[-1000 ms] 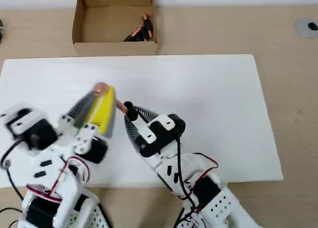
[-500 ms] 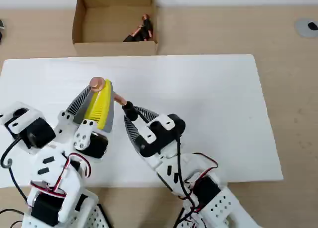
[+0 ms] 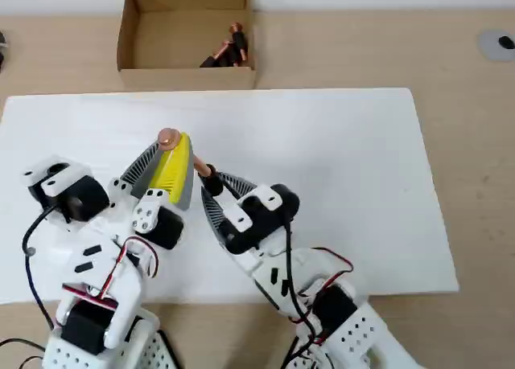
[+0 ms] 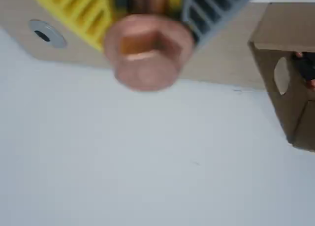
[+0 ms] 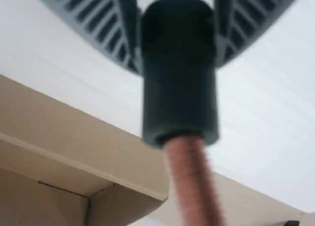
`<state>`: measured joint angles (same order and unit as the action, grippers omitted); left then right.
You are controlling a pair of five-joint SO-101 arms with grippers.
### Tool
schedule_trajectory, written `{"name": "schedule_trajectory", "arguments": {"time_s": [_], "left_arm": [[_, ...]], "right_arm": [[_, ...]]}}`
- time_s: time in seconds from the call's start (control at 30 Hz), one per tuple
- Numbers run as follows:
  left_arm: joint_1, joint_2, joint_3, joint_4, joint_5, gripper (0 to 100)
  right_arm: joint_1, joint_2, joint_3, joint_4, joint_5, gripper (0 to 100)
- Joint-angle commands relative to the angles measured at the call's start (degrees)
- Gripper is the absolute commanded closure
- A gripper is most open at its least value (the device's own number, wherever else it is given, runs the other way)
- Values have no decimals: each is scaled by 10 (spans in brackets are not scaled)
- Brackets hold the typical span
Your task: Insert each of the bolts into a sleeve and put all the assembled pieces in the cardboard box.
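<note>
Beyond the white board (image 3: 338,168), left of centre, the brown cardboard box (image 3: 125,39) already holds assembled pieces (image 3: 229,49) (too dark to count). Over the board's left half, the left gripper (image 3: 166,146) clamps a copper hex-head bolt (image 4: 147,51) beside the right gripper (image 3: 212,186), which is clamped on a black cylindrical sleeve (image 5: 179,73) with a threaded copper shaft (image 5: 189,181) protruding. Boxing these remains, I judge.

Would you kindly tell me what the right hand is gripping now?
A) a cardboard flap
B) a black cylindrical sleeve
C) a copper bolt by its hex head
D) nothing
B: the right hand is clamped on the black cylindrical sleeve, with a copper threaded shaft protruding from it.
</note>
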<state>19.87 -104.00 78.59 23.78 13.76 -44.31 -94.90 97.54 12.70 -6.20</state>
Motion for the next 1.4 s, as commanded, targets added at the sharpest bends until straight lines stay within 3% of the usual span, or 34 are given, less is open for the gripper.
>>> {"name": "schedule_trajectory", "arguments": {"time_s": [0.0, 0.37, 0.5, 0.77, 0.97, 1.37], "left_arm": [[-5, -4, 7, -13, 4, 997], [-3, -4, 20, -11, -15, 997], [28, -4, 39, -5, -15, 997], [108, -2, 44, 119, -15, 995], [154, -2, 44, 164, -29, 993], [139, -3, 39, 164, -55, 947]], "right_arm": [[-5, -14, -1, -19, -4, 988], [-5, -14, -2, -19, -4, 988], [-5, -14, -2, -19, -4, 988], [-5, -14, -1, -19, -4, 988], [-6, -14, -1, -19, -4, 988], [-6, -14, -1, -16, -4, 988]]}}
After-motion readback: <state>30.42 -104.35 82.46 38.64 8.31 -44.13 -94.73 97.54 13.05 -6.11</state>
